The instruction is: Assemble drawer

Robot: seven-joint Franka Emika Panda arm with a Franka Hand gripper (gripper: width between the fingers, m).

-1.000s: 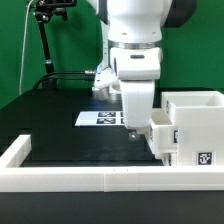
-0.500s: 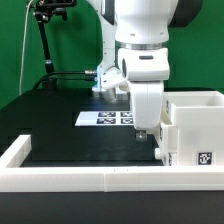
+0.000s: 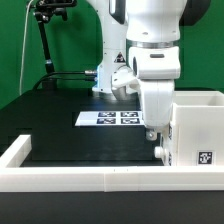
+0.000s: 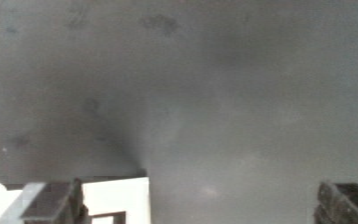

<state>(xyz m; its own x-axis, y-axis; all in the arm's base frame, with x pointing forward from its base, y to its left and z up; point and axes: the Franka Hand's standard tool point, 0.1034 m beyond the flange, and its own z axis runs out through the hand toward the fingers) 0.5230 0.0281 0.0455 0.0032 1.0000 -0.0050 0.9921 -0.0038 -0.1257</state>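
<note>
The exterior view shows the arm beside the white drawer box (image 3: 195, 125) at that view's right, on the dark surface (image 3: 60, 120) near the marker board (image 3: 112, 118). The wrist view shows mostly a close, blurry grey surface, with the fingers (image 4: 350, 201) at the bottom, spread wide and empty.

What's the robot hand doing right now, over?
Gripper empty, low beside the drawer box; jaws apart in wrist view. Box on table at exterior view's right. Marker board behind; nothing blocking.

White drawer box (image 3: 196, 125); black table (image 3: 70, 125); black-and-white tagged marker board (image 3: 108, 118).
</note>
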